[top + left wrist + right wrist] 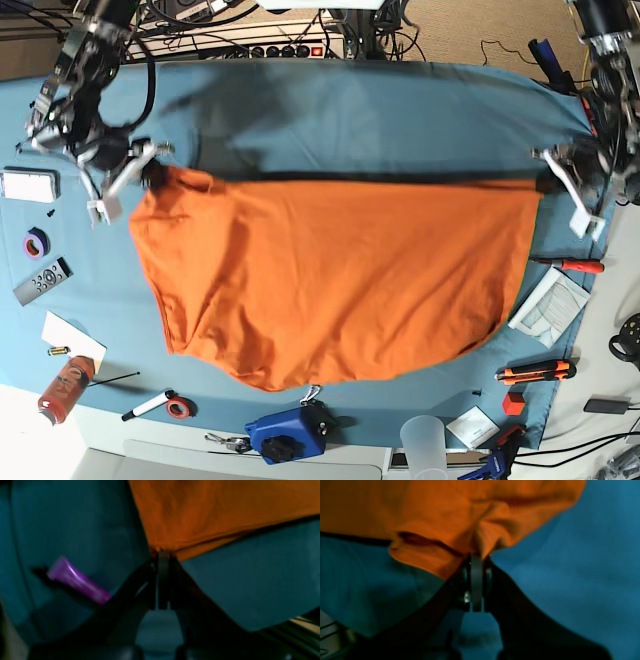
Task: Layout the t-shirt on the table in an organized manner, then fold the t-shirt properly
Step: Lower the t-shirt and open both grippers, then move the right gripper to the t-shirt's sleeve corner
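Left wrist view: the left gripper (163,555) has its jaws pinched together on a corner of the t-shirt (212,512); the fabric starts right at the tips and runs away from them, above the table (250,580). A purple tube (78,580) lies to the left.

Right wrist view: the right gripper (477,557) is clamped on a bunched edge of the shirt, cloth gathered at the jaw tips.

Base view: the shirt hangs stretched between both arms, far edge taut and lifted, near part wrinkled on the table. Judgement: layout under way, unfinished; no fold made yet.
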